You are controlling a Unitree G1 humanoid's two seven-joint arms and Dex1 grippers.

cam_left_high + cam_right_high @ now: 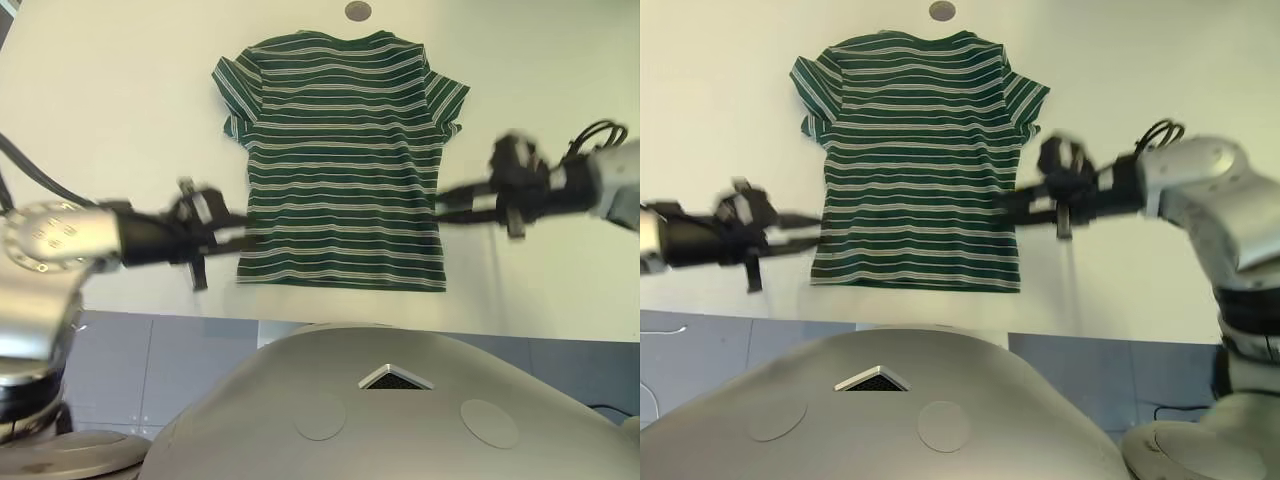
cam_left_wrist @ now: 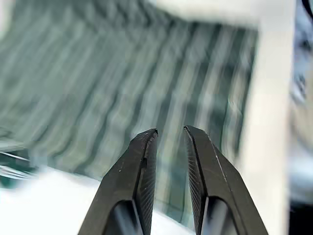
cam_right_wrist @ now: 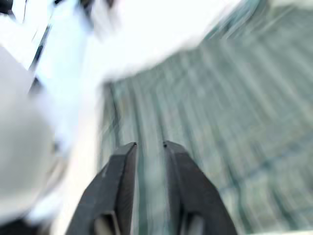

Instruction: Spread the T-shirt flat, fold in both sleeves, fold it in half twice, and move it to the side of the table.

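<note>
A dark green T-shirt (image 1: 342, 160) with thin white stripes lies spread flat on the white table (image 1: 110, 120), collar at the far side, hem toward me, both short sleeves out. My left gripper (image 1: 243, 233) hovers at the shirt's left edge near the hem. In the left wrist view its fingers (image 2: 144, 161) stand slightly apart, with nothing between them and the striped cloth beyond. My right gripper (image 1: 441, 201) is at the shirt's right edge, a little above the hem. Its fingers (image 3: 122, 171) are likewise narrowly open over the cloth and hold nothing.
A small grey round disc (image 1: 358, 11) sits on the table just beyond the collar. Bare table lies to the left and right of the shirt. The table's front edge (image 1: 150, 312) runs just below the hem.
</note>
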